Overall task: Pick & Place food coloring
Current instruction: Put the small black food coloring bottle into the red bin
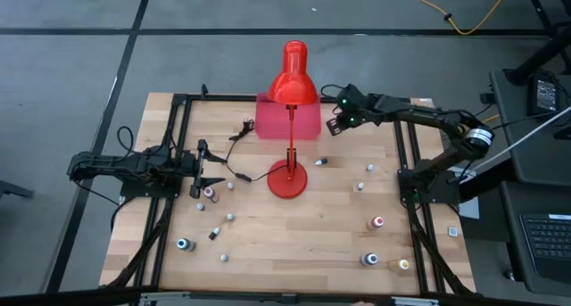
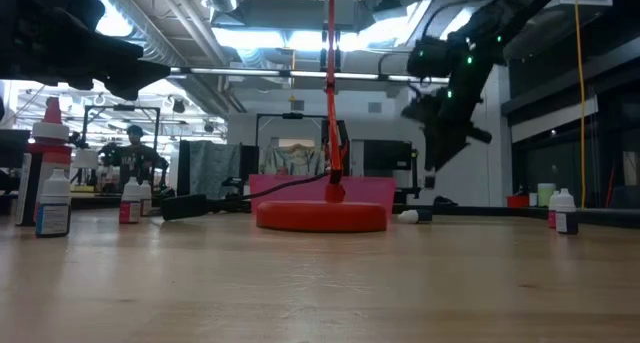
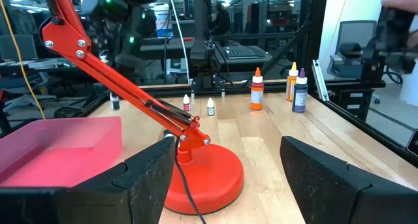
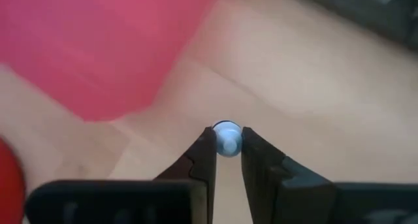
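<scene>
Small food coloring bottles with pale caps stand scattered on the wooden table, such as one at the near right (image 1: pixel 378 223) and one at the near left (image 1: pixel 185 244). My right gripper (image 1: pixel 336 124) hangs above the table by the pink tray's (image 1: pixel 308 123) right side, shut on one small bottle (image 4: pixel 227 138). My left gripper (image 1: pixel 219 168) waits open and level at the table's left, facing the red lamp's base (image 3: pixel 209 178). My right gripper pinches a small bottle's pale round end (image 4: pixel 227 134) between its two fingertips. The fingers slant down from the table's right side. The rest of the bottle is hidden behind that end. The low view shows the gripper (image 2: pixel 440 113) well above the table.
A tall red desk lamp (image 1: pixel 290 119) stands mid-table, its head over the pink tray and its cord (image 1: pixel 241 132) trailing left. More bottles lie near the lamp's base (image 1: pixel 320 161) and along the near edge (image 1: pixel 369 260). Black frame rails (image 1: pixel 412 199) run along both sides.
</scene>
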`<state>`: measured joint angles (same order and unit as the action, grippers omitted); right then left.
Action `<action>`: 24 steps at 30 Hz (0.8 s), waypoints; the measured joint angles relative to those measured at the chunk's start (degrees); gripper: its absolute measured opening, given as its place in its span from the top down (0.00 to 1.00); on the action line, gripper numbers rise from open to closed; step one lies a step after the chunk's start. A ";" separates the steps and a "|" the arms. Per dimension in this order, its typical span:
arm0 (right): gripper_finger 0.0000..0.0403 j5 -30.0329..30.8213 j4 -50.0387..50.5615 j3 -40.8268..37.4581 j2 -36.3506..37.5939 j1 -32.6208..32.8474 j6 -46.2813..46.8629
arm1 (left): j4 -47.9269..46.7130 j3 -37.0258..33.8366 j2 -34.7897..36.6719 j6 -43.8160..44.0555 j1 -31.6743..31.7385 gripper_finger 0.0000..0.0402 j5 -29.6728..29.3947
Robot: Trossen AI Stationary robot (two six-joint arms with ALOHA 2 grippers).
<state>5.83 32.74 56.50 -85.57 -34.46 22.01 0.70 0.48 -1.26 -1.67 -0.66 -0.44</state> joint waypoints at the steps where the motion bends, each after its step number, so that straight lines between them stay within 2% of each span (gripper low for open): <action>1: 0.86 0.05 1.69 0.73 0.75 0.00 -1.73 | -0.01 0.00 -0.02 0.00 0.00 0.32 0.01; 11: 0.86 -1.64 8.21 9.26 2.58 -1.04 -18.50 | -0.01 -0.01 -0.01 0.00 0.00 0.32 0.01; 15: 0.86 -1.87 10.34 12.88 1.24 -3.48 -23.78 | -0.01 -0.01 -0.01 0.00 0.00 0.32 0.01; 24: 0.86 -7.16 10.55 20.65 -5.72 -8.39 -34.63 | -0.01 0.00 -0.01 0.00 0.00 0.32 0.00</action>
<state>-1.33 43.29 77.15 -91.29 -42.84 -12.62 0.69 0.48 -1.26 -1.67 -0.66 -0.44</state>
